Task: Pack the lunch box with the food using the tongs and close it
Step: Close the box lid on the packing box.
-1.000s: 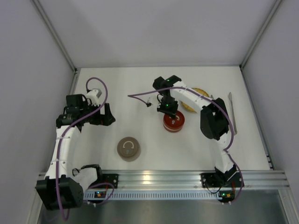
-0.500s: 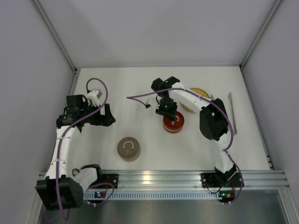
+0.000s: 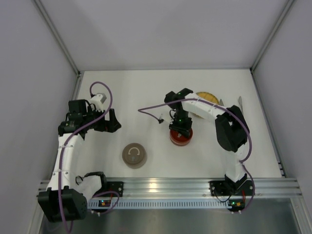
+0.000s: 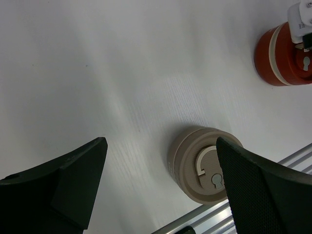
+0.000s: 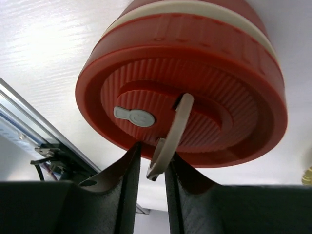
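Note:
The red lunch box (image 3: 181, 138) stands mid-table with its ribbed lid (image 5: 185, 83) on. My right gripper (image 3: 181, 127) points down on that lid. Its jaws (image 5: 152, 156) stand slightly open around the raised grey ring handle (image 5: 171, 131), with a gap on the left side. Far to the left my left gripper (image 3: 112, 122) hangs wide open (image 4: 161, 146) above bare table. The tongs (image 3: 240, 101) lie at the right edge, mostly behind the right arm. The food cannot be made out on the yellow plate (image 3: 207, 99).
A round beige container (image 3: 134, 155) with its lid on sits near the front rail, seen also under the left gripper (image 4: 204, 170). The red box (image 4: 282, 56) shows at that view's top right. Grey walls close in the table on three sides.
The right wrist has swung round and shifted nearer over the red lid, and its jaws have parted a little around the ring handle. The left arm has not moved.

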Motion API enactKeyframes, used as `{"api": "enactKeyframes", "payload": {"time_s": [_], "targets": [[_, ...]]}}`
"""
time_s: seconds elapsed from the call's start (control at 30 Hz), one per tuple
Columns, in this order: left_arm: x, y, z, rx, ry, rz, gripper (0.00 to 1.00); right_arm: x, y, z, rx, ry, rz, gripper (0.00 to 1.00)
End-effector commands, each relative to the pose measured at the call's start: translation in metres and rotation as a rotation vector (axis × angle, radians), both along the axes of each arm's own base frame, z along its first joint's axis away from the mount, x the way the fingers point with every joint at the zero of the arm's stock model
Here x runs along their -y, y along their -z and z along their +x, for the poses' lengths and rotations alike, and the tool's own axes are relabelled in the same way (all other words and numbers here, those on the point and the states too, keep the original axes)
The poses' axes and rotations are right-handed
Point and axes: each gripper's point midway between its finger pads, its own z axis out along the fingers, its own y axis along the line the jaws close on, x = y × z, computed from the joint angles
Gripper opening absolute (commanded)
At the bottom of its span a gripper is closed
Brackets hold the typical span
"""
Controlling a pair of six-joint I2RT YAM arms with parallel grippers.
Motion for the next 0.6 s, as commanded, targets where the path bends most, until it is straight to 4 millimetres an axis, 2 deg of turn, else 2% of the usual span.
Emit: {"api": "enactKeyframes", "payload": {"time_s": [0.0,0.23,0.57], "targets": [[0.002,-0.022,0.006,0.081,0.022,-0.004,0.98,-0.016,-0.003,0.003,0.034,0.033,0.13,0.24],[0.002,-0.024,0.007,0.086,0.02,-0.007,0.98,-0.031,-0.017,0.012,0.066,0.087,0.3,0.18],[0.001,-0.025,0.006,0.084,0.021,-0.002,0.98,-0.048,-0.026,0.013,0.047,0.122,0.403,0.28]]}}
